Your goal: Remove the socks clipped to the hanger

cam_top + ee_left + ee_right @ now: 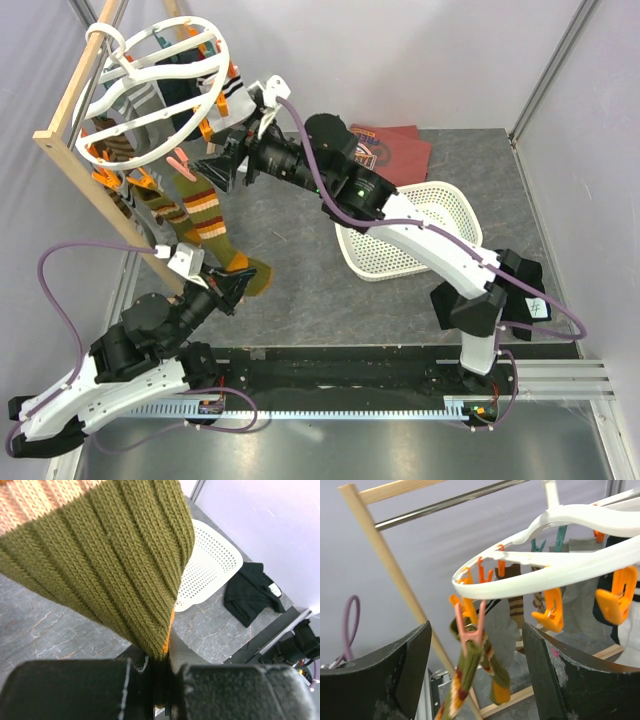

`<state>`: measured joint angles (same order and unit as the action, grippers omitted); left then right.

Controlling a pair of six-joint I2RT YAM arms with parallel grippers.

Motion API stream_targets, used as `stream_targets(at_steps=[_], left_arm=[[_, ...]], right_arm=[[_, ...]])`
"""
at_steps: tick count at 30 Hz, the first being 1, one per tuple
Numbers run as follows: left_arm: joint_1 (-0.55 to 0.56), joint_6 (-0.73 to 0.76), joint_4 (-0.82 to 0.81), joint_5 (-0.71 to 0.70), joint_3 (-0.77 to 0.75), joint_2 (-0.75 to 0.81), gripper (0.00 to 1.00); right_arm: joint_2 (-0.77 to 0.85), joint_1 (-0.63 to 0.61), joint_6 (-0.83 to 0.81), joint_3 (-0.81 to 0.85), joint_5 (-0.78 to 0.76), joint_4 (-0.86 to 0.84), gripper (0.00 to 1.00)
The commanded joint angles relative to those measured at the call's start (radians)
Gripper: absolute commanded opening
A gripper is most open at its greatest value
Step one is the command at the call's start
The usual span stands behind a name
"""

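Note:
The round white hanger [150,95] hangs from the wooden rack at the top left, with orange clips and several socks under it. An olive-green striped sock [205,215] hangs from a pink clip [183,163]. My left gripper [237,287] is shut on its toe end [125,580]. My right gripper [222,165] is open just right of the pink clip [470,630], which sits between its fingers [395,670]. The hanger ring [545,575] is above. A second olive sock [495,675] and a grey sock [502,630] hang behind.
A wooden rack frame [95,200] stands at the left. A white mesh basket [400,235] lies right of centre, a folded maroon shirt [390,150] behind it and a black cloth [525,295] at the right.

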<state>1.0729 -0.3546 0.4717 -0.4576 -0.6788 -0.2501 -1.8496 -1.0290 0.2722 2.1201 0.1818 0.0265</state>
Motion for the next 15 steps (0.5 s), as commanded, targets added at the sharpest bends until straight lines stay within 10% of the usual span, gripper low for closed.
stream_targets(at_steps=[1, 15], left_arm=[[0.001, 0.035, -0.018, 0.022, 0.004, 0.026, 0.02], [0.002, 0.039, -0.010, 0.097, -0.008, -0.035, 0.02]], right_arm=[[-0.108, 0.015, -0.042, 0.153, 0.042, 0.113, 0.81], [-0.163, -0.006, 0.018, 0.198, 0.099, 0.039, 0.76]])
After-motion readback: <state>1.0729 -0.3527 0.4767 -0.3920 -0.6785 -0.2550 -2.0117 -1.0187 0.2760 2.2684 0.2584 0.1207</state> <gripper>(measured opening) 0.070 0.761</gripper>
